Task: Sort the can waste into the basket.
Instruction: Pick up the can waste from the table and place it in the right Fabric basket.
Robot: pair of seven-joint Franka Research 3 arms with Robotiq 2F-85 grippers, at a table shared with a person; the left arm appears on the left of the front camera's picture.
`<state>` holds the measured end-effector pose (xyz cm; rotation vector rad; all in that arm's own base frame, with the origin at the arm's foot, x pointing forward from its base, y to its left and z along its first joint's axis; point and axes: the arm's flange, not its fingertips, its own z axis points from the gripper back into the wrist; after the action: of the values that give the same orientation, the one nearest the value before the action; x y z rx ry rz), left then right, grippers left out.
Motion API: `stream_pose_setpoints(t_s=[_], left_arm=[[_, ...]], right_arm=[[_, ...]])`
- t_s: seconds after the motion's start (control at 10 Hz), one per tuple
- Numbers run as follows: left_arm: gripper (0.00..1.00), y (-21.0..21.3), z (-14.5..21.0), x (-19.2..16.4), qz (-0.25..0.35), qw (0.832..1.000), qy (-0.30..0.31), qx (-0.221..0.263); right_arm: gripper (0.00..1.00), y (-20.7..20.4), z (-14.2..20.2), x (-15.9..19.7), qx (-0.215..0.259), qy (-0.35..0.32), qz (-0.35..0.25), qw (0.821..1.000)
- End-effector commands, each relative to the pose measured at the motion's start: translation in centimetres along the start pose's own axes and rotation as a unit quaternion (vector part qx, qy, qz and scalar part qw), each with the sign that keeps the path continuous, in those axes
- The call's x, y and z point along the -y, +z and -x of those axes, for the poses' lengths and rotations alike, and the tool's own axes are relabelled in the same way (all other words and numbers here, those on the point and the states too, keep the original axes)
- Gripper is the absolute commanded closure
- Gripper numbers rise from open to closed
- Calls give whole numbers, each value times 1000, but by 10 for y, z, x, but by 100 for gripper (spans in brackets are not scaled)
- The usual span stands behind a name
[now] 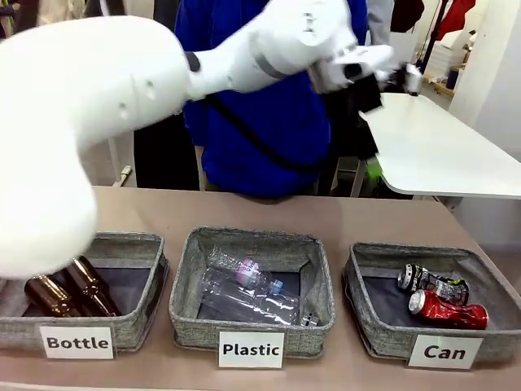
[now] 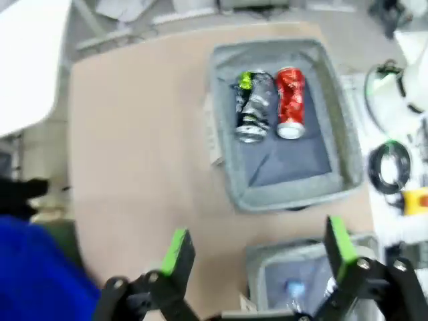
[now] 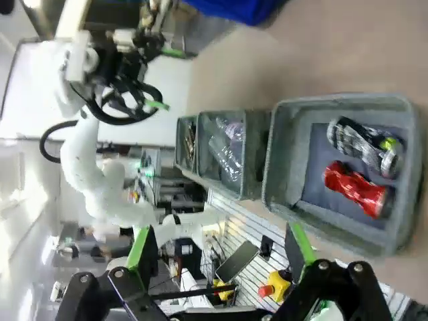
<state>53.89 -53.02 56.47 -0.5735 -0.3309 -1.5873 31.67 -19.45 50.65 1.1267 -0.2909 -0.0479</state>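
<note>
The "Can" basket [image 1: 374,330], the grey fabric one at the right end of a row of three on the brown table [image 1: 269,213], serves as the landmark here. Inside it lie both cans: the red can [image 1: 448,309] on its side toward the basket's near wall, and the black-and-silver can [image 1: 431,283] just behind it, toward the far wall, the two lying close side by side; whether they touch cannot be told. In the left wrist view the same pair rests in the upper half of that basket [image 2: 348,167], the dented black-and-silver can [image 2: 254,107] beside the red can [image 2: 290,101]. Left of the "Can" basket stands the "Plastic" basket [image 1: 189,314] with clear plastic bottles [image 1: 248,289] in it, and farther left the "Bottle" basket [image 1: 122,330] holding brown glass bottles [image 1: 69,289]. The left arm reaches across the middle, high above and behind the "Can" basket, and its left gripper [image 2: 257,251] hangs with the green-padded fingers [image 2: 177,251] spread wide apart, empty. The right gripper [image 3: 221,251] looks down on the "Can" basket [image 3: 281,160] from above and to one side, its jaws likewise spread and empty. Beyond the table, behind the middle basket, stands a person in a blue top [image 1: 269,122].
</note>
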Motion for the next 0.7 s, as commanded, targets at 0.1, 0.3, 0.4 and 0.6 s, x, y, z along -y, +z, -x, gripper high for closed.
stream_pose_setpoints(t_s=[0.1,0.3,0.4,0.6], left_arm=[[0,68,170,97,-33,992,87,86],[0,111,262,126,-55,977,155,137],[0,128,312,143,-59,964,192,173],[0,155,390,170,-58,932,254,253]], right_arm=[[0,-81,-61,-42,-70,-7,-11,997],[0,-143,-71,-55,-117,-29,-4,993],[0,-175,-69,-55,-142,-50,3,989],[0,-224,-64,-57,-172,-87,-35,981]])
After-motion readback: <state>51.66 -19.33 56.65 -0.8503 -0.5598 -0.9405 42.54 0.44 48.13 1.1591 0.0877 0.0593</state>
